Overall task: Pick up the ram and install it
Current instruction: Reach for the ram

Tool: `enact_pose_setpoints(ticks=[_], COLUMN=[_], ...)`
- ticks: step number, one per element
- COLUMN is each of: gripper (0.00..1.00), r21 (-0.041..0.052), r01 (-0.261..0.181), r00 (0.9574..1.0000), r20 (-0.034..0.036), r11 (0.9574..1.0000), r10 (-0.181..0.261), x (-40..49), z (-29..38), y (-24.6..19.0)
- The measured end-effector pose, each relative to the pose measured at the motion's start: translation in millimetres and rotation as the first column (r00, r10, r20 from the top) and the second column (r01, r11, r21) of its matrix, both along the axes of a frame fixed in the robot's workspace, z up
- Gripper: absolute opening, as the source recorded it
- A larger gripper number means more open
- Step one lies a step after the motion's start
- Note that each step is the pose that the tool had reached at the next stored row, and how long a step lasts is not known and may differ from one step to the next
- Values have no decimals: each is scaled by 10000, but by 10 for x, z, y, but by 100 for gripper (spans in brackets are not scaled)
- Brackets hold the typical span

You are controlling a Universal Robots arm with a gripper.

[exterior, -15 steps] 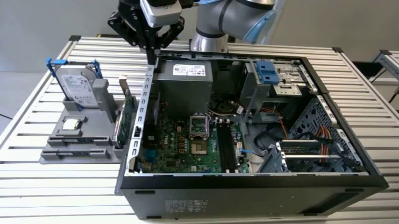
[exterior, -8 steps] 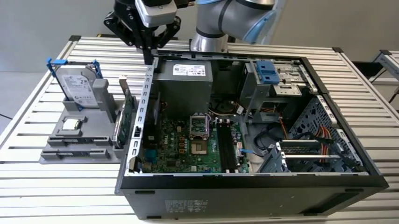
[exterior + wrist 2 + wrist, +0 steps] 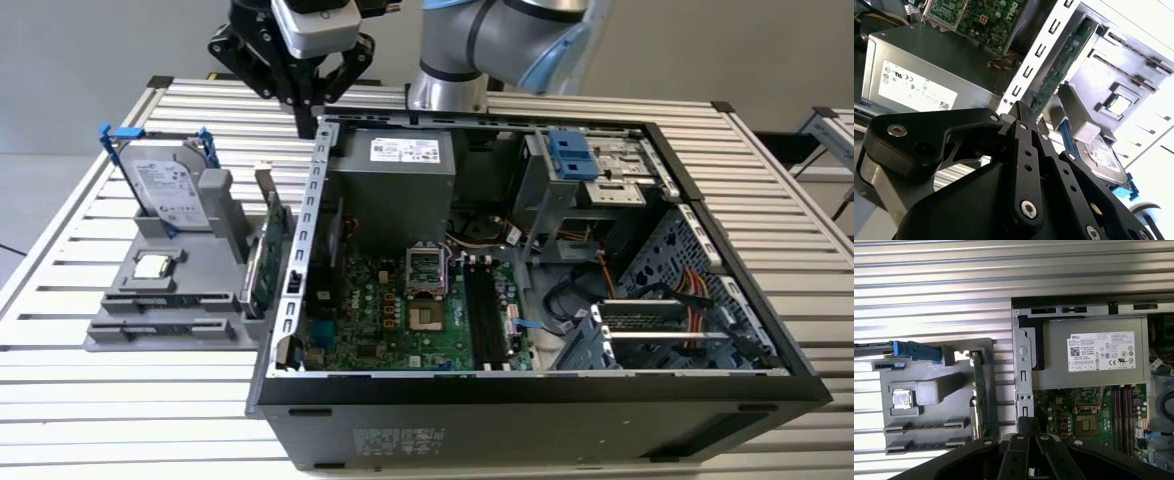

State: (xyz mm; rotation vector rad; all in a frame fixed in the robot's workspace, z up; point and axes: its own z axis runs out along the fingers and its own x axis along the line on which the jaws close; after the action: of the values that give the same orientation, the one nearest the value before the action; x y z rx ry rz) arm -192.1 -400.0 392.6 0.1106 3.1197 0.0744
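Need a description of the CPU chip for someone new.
At the exterior view's left of the open computer case sits a gray parts tray. The processor chip lies flat on it, next to the upright hard drive. It alone is small, square, silver; the green expansion card nearby is long and on edge.

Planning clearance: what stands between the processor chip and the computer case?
The green expansion card, on edge in the grey tray, in the first wrist view.
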Motion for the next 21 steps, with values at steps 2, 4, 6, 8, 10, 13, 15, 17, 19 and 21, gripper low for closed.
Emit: enact_pose_setpoints(ticks=[2,4,6,8,10,13,15,17,19,21], gripper=[0,0,0,0,0,0,0,0,0,0], r21=[0,0,0,1,0,1,0,0,0,1], r01=[0,0,0,0,0,0,0,-1,-1,-1], r00=[10000,10000,10000,10000,10000,10000,10000,10000,10000,10000], r20=[0,0,0,0,0,1,0,0,0,0], r11=[10000,10000,10000,10000,10000,10000,10000,10000,10000,10000], r10=[0,0,0,0,0,0,0,1,1,1], x=[-24,-48,-73,-99,-127,-165,-190,-215,-239,-263], z=[0,0,0,0,0,0,0,0,0,0], y=[-1,-3,-4,-5,-7,-9,-10,-10,-11,-12])
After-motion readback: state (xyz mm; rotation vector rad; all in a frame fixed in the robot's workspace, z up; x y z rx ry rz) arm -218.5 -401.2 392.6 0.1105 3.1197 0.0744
